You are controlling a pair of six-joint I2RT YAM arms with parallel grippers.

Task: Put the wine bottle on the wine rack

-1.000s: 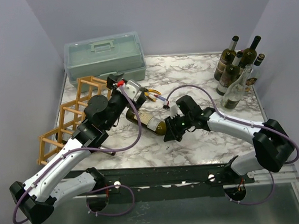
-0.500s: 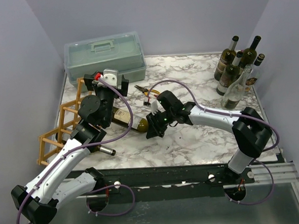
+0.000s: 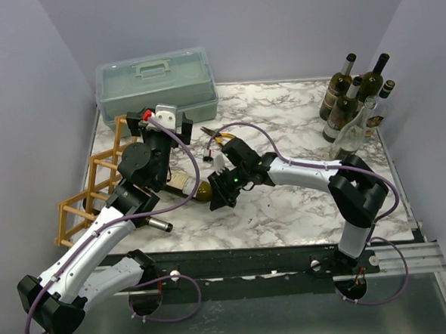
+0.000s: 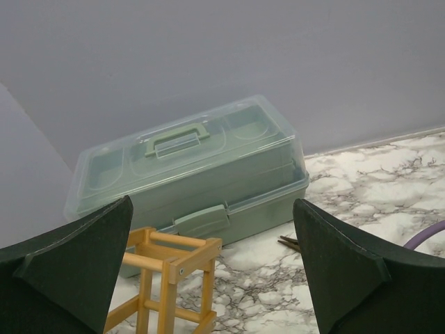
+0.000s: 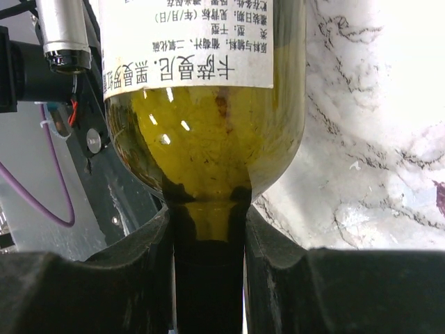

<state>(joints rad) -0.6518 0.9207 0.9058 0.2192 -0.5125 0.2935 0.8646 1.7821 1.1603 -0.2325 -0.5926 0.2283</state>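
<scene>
The wine bottle (image 3: pixel 189 185) is olive-green glass with a white label (image 5: pixel 188 42). It is held on its side just above the marble table, its body reaching under my left arm. My right gripper (image 3: pixel 218 190) is shut on its neck (image 5: pixel 208 229), with one finger on each side. The wine rack (image 3: pixel 95 178), a stepped lattice of orange-tan sticks, stands at the table's left edge just beyond the bottle. One of its top corners (image 4: pixel 170 261) shows in the left wrist view. My left gripper (image 3: pixel 158 127) hangs open and empty above the rack's far end, facing the toolbox (image 4: pixel 188 167).
A pale green plastic toolbox (image 3: pixel 157 84) sits at the back left, close behind the rack. Several upright bottles (image 3: pixel 355 106) crowd the back right corner. A small pair of pliers (image 3: pixel 218 139) lies near the table's middle. Grey walls close in left and right.
My right gripper has carried the bottle left toward the rack. The left arm swung back toward the toolbox, then held still.
</scene>
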